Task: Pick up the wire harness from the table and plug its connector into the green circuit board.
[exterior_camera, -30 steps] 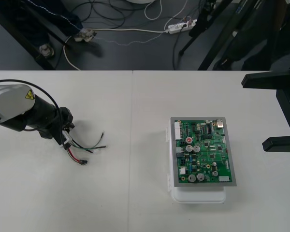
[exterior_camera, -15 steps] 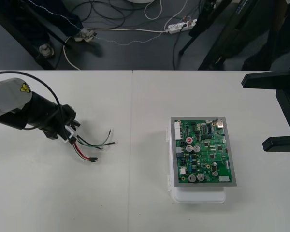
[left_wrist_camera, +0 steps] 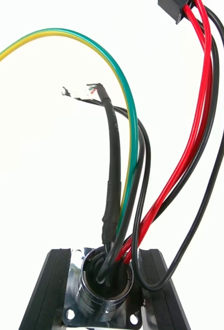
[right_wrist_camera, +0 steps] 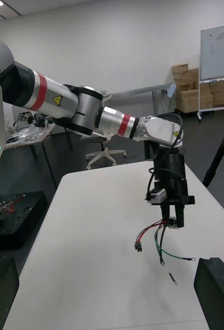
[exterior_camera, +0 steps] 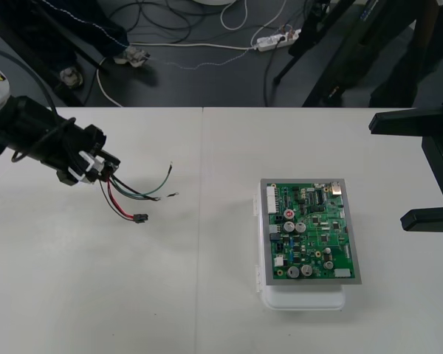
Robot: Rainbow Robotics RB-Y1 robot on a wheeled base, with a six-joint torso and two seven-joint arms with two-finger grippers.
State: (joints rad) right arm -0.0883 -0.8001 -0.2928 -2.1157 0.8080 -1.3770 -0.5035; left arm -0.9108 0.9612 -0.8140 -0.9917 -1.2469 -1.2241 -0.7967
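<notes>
My left gripper (exterior_camera: 102, 169) is shut on the round metal socket (left_wrist_camera: 104, 291) of the wire harness (exterior_camera: 129, 198) and holds it above the left part of the table. Red, black and green wires (left_wrist_camera: 137, 170) hang from the socket, and the small black plug (exterior_camera: 139, 218) dangles at their end, off the table. In the right wrist view the left gripper (right_wrist_camera: 172, 219) points down with the wires (right_wrist_camera: 158, 240) below it. The green circuit board (exterior_camera: 310, 230) lies on its white base (exterior_camera: 303, 300) right of centre. My right gripper (exterior_camera: 387, 173) is parked open at the right edge.
The table (exterior_camera: 207, 295) between the harness and the board is bare. Cables and a power strip (exterior_camera: 277, 40) lie on the dark floor beyond the far edge.
My left gripper has risen and drawn back toward the far left, lifting the harness off the table. The wires now hang free. The right arm has not moved.
</notes>
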